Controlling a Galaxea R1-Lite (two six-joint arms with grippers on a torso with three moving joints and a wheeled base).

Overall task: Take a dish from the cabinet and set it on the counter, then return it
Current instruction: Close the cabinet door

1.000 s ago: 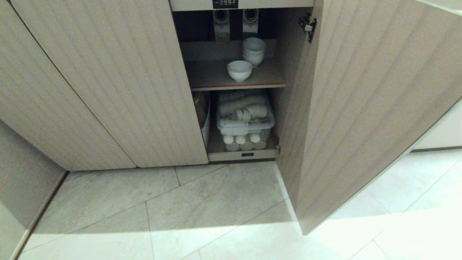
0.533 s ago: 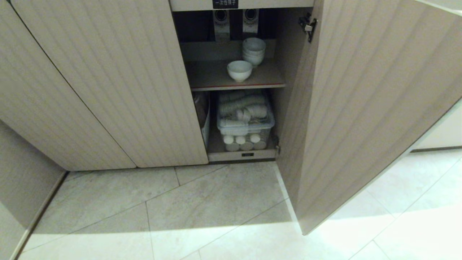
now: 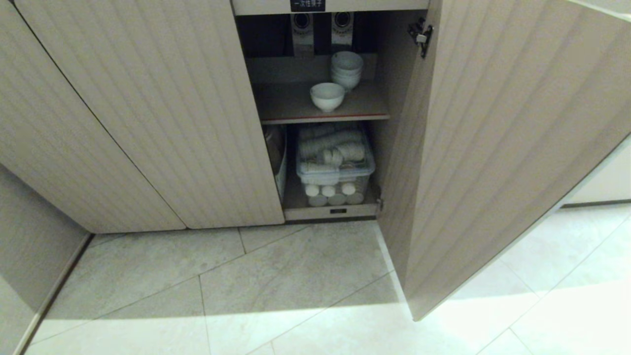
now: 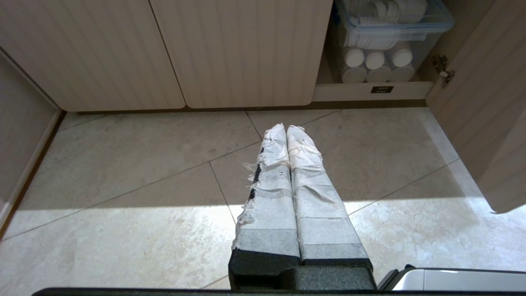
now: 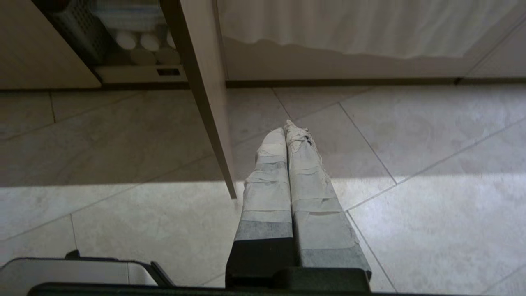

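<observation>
Here, from my remote station, I look down at the cabinet (image 3: 148, 123), its right-hand door (image 3: 493, 148) swung wide open over the pale floor tiles (image 3: 296, 296). The dish (image 3: 327, 95), a small white bowl, sits upright and alone near the front of the red-edged shelf (image 3: 325, 117), just in front of a stack of bowls (image 3: 346, 69) of the same kind standing toward the back. A small black label (image 3: 307, 5) with white characters marks the rail above the opening. Below the shelf, a clear plastic bin (image 3: 335, 167) holds white-wrapped stacks, with round white cups (image 3: 329, 193) crowded in its bottom.

Neither arm shows in my head view. Through the left wrist camera, the left gripper (image 4: 286, 131) hangs low over the tiles facing the closed doors, its tape-wrapped fingers (image 4: 273, 185) pressed together with nothing between them. Through the right wrist camera, the right gripper (image 5: 285, 131) is also above the floor, just beside the outer edge of the open door, its wrapped jaws likewise closed flat against each other and empty. Both grippers are well apart from the dish.
</observation>
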